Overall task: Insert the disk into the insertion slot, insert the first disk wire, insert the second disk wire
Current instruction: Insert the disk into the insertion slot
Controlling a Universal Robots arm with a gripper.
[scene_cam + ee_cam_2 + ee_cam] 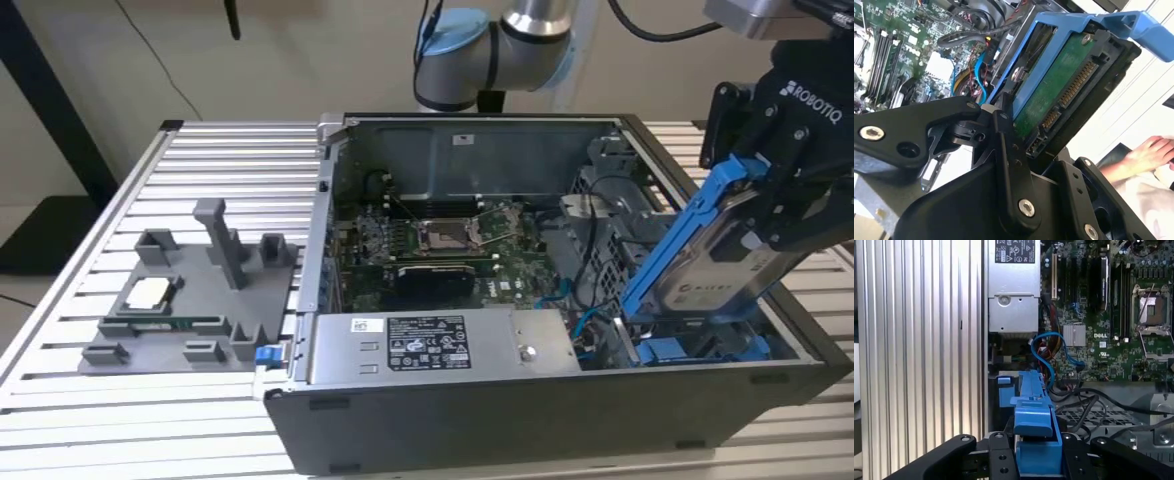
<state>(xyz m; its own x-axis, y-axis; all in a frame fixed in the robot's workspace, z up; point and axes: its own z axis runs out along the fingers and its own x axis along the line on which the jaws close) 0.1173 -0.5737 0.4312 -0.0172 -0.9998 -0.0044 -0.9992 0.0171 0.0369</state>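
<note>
- The open computer case (441, 430) sits on a ribbed aluminium table (214, 160), next to a grey parts tray (187, 310). Someone's hand (1149, 152) is off to the side.
- There are printed labels on the silver box (441, 345) and on the disk (721, 260).
- My claw (771, 225) is clamped on the disk's blue frame. The disk is tilted, with its lower end down by the insertion slot (701, 348).

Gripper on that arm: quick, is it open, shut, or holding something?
Gripper: closed on the disk, holding it tilted over the open computer case.

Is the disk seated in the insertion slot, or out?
Out: the jaws hold the disk steeply tilted over the computer case.
</note>
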